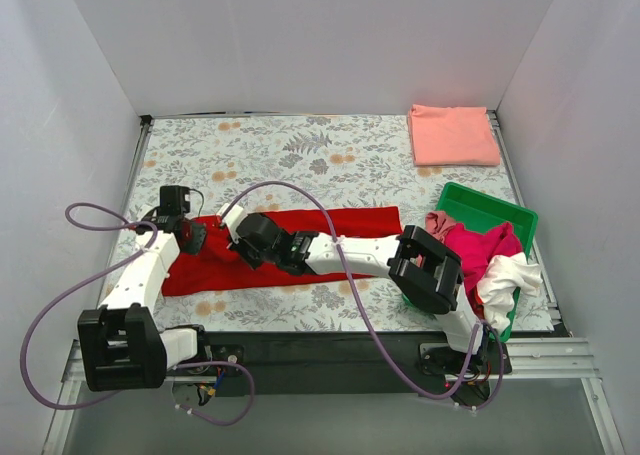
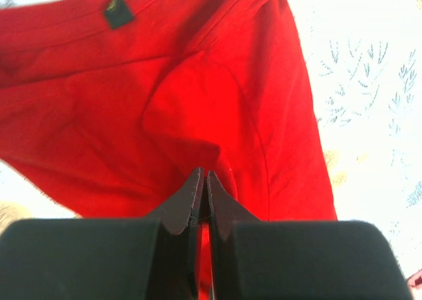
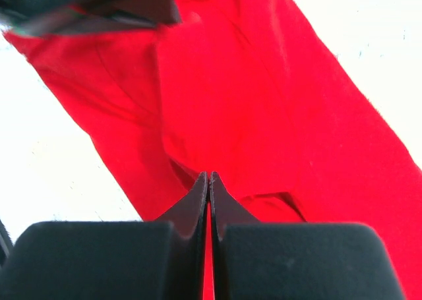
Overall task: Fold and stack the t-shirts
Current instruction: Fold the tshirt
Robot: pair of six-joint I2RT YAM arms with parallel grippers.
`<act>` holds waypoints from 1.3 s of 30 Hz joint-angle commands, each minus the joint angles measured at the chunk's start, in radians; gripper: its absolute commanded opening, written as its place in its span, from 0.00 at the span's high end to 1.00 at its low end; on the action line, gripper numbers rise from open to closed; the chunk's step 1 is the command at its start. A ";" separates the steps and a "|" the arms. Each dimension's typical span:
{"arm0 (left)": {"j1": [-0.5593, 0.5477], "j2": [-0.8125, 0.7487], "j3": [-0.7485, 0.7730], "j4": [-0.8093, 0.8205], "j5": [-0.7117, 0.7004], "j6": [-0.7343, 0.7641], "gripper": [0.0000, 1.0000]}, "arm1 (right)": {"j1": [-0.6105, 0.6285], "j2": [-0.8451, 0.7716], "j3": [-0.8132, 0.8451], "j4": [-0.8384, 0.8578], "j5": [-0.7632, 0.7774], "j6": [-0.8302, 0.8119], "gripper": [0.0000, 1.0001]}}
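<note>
A bright red t-shirt (image 1: 330,230) lies as a long band across the near middle of the floral table cover (image 1: 280,155). My left gripper (image 1: 190,237) is at its left end, shut on a pinch of red cloth (image 2: 198,115). My right gripper (image 1: 238,237) reaches across to the left part of the shirt and is shut on red cloth (image 3: 250,115) too. The left gripper's fingers (image 3: 99,10) show at the top of the right wrist view. A folded salmon-pink t-shirt (image 1: 453,135) lies at the far right.
A green plastic bin (image 1: 490,210) at the near right holds crumpled magenta (image 1: 480,247), dusty pink (image 1: 438,221) and white (image 1: 505,280) shirts. White walls close the table on three sides. Purple cables loop around both arms.
</note>
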 commanded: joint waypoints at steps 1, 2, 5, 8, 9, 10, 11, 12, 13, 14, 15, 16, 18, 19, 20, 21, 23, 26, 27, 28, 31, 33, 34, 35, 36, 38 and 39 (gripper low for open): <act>0.005 -0.088 -0.016 -0.081 -0.001 -0.023 1.00 | 0.004 -0.048 -0.021 -0.029 0.031 -0.032 0.99; 0.005 -0.102 -0.022 -0.092 -0.001 -0.023 1.00 | 0.004 -0.048 -0.023 -0.032 0.042 -0.037 0.99; 0.005 -0.157 -0.039 -0.129 0.008 -0.014 1.00 | 0.004 -0.049 -0.032 -0.041 0.062 -0.055 0.99; 0.004 -0.194 -0.056 -0.161 0.007 -0.001 1.00 | 0.004 -0.057 -0.041 -0.044 0.104 -0.072 0.99; 0.005 -0.202 -0.070 -0.170 0.016 0.006 1.00 | 0.004 -0.063 -0.049 -0.044 0.105 -0.075 0.99; 0.005 -0.207 -0.076 -0.175 0.019 0.011 1.00 | 0.004 -0.066 -0.053 -0.044 0.104 -0.074 0.99; 0.004 -0.211 -0.083 -0.188 0.016 0.011 1.00 | 0.004 -0.072 -0.058 -0.071 0.093 -0.074 0.99; 0.005 -0.214 -0.091 -0.210 0.016 0.011 0.97 | 0.004 -0.079 -0.066 -0.072 0.085 -0.071 0.99; 0.004 -0.214 -0.091 -0.225 0.018 0.006 0.95 | 0.004 -0.083 -0.079 -0.073 0.079 -0.068 0.99; 0.002 -0.217 -0.091 -0.240 0.028 -0.001 0.94 | 0.004 -0.088 -0.087 -0.073 0.065 -0.068 0.99; 0.003 -0.233 -0.090 -0.253 0.044 0.002 0.88 | 0.004 -0.097 -0.095 -0.075 0.055 -0.059 0.95; 0.003 -0.243 -0.091 -0.263 0.053 -0.009 0.74 | 0.004 -0.100 -0.101 -0.076 0.044 -0.054 0.88; 0.002 -0.289 -0.093 -0.271 0.056 -0.011 0.44 | 0.004 -0.117 -0.121 -0.075 0.002 -0.045 0.77; 0.003 -0.305 -0.090 -0.271 0.068 -0.006 0.26 | 0.004 -0.123 -0.127 -0.075 -0.008 -0.037 0.63; 0.003 -0.323 -0.084 -0.276 0.070 -0.006 0.20 | 0.004 -0.126 -0.135 -0.076 -0.019 -0.034 0.59; 0.003 -0.338 -0.077 -0.285 0.065 -0.003 0.16 | 0.004 -0.137 -0.142 -0.078 -0.021 -0.025 0.54; 0.003 -0.381 -0.056 -0.284 0.044 0.019 0.14 | 0.004 -0.151 -0.155 -0.079 -0.021 -0.005 0.38; 0.002 -0.408 -0.038 -0.274 0.041 0.023 0.12 | 0.003 -0.187 -0.178 -0.081 -0.008 0.024 0.15; 0.003 -0.406 -0.036 -0.255 0.047 0.026 0.12 | 0.001 -0.210 -0.190 -0.084 -0.001 0.030 0.02; 0.002 -0.401 -0.033 -0.238 0.059 0.031 0.12 | -0.003 -0.220 -0.198 -0.090 0.007 0.037 0.02; 0.003 -0.365 -0.037 -0.156 0.123 0.048 0.11 | -0.037 -0.272 -0.240 -0.104 0.027 0.078 0.02; 0.002 -0.314 -0.060 -0.080 0.195 0.049 0.10 | -0.087 -0.315 -0.277 -0.110 0.018 0.104 0.02; 0.003 -0.290 -0.074 -0.042 0.231 0.063 0.10 | -0.127 -0.330 -0.320 -0.113 0.012 0.110 0.02; 0.000 -0.244 -0.085 -0.006 0.281 0.077 0.10 | -0.152 -0.344 -0.349 -0.112 0.010 0.113 0.02; 0.002 -0.213 -0.108 0.058 0.345 0.081 0.09 | -0.176 -0.368 -0.372 -0.112 0.008 0.122 0.02; -0.003 -0.155 -0.120 0.110 0.374 0.085 0.09 | -0.264 -0.388 -0.435 -0.112 -0.013 0.136 0.02; -0.006 -0.085 -0.122 0.146 0.375 0.094 0.09 | -0.296 -0.405 -0.451 -0.110 -0.025 0.139 0.02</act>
